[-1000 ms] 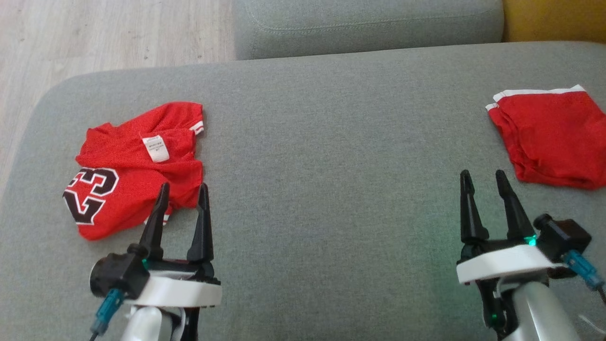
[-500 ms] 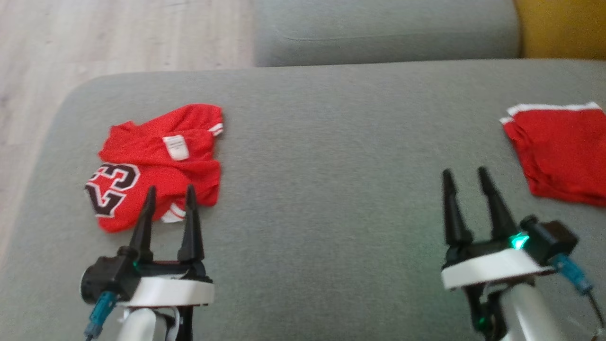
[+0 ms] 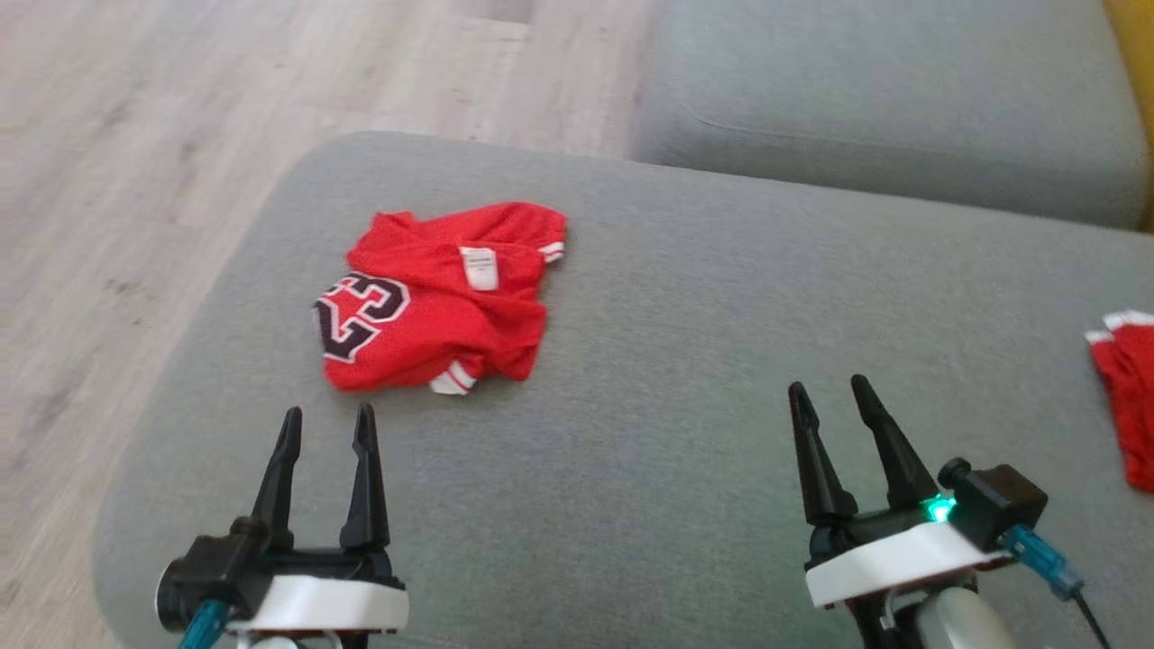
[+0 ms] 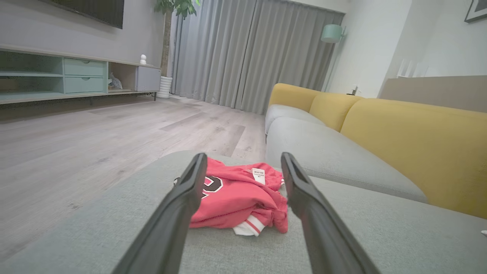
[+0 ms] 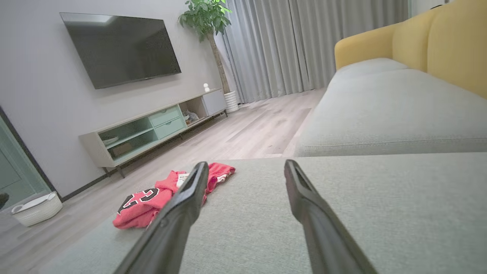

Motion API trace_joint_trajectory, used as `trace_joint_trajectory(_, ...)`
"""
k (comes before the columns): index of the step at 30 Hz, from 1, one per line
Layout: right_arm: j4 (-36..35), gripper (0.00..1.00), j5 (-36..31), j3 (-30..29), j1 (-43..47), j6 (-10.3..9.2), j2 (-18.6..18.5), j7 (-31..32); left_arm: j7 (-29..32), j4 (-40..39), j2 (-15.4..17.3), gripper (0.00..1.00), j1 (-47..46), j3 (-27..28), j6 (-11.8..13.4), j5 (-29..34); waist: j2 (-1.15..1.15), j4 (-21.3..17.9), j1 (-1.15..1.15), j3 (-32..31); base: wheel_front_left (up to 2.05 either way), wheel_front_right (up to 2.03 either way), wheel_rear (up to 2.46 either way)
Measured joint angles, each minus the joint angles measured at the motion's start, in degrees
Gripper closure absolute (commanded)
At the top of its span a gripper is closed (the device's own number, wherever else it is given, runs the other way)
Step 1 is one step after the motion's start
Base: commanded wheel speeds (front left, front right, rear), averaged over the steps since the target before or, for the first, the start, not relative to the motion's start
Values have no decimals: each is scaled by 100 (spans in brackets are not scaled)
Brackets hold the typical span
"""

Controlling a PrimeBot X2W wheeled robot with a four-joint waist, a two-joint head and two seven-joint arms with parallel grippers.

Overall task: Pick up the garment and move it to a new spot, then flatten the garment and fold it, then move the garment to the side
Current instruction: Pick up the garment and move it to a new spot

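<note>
Garment [image 3: 437, 302] not yet picked up, crumpled on the cushion [image 3: 685, 379]
My left fingers [image 3: 364, 442] and right fingers [image 3: 811, 442] stand open and empty. The garment lies ahead of the left; I'd pinch a raised fold, not the cushion.

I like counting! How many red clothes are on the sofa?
2. A jersey lies ahead of the left gripper; another red garment sits at the right edge of the head view, cut off. More may be hidden.
</note>
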Motion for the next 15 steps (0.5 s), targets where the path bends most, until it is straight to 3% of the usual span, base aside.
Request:
trace_joint_trajectory(7, 9, 0, 55, 41, 3, 0, 0, 0, 0, 11, 3, 0, 124, 0, -1, 0, 0, 267, 0, -112, 0, 0, 0)
trace_joint_trajectory(15, 9, 0, 54, 118, 2, 0, 0, 0, -1, -25, 3, 0, 124, 1, 9, -2, 0, 180, 1, -47, 0, 0, 0)
